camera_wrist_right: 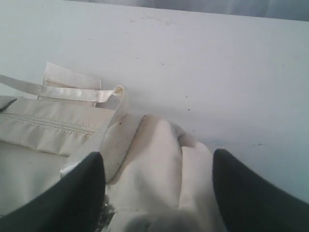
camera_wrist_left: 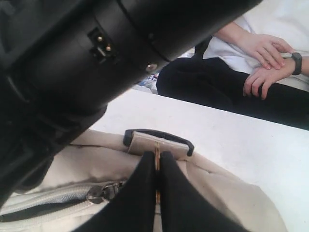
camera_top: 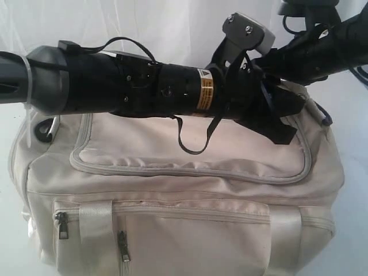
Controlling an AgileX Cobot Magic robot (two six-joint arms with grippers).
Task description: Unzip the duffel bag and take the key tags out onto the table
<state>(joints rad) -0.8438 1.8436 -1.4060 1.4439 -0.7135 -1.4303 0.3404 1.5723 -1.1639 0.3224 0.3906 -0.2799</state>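
Big plain white surface (camera_wrist_right: 217, 58) with loads of bare room round the bag, and someone in a white top (camera_wrist_left: 270, 19) sitting just past its edge. On it the large cream fabric duffel bag (camera_top: 190, 230) lies with its long axis running across the exterior view, and the main zip looks to follow that line. The left arm (camera_top: 144, 86) reaches along the bag's top. The left gripper (camera_wrist_left: 157, 159) is pinched shut right by the dark-edged cream end tab (camera_wrist_left: 157, 142), with the dark metal zip slider (camera_wrist_left: 103, 192) just beside it, so that's the nearer arm for unzipping. Might be nipping something thin, hard to tell. The right gripper (camera_wrist_right: 159, 188) is spread wide, straddling bunched fabric at the bag's end, holding nothing. The bright plastic key tags aren't in sight, presumably inside.
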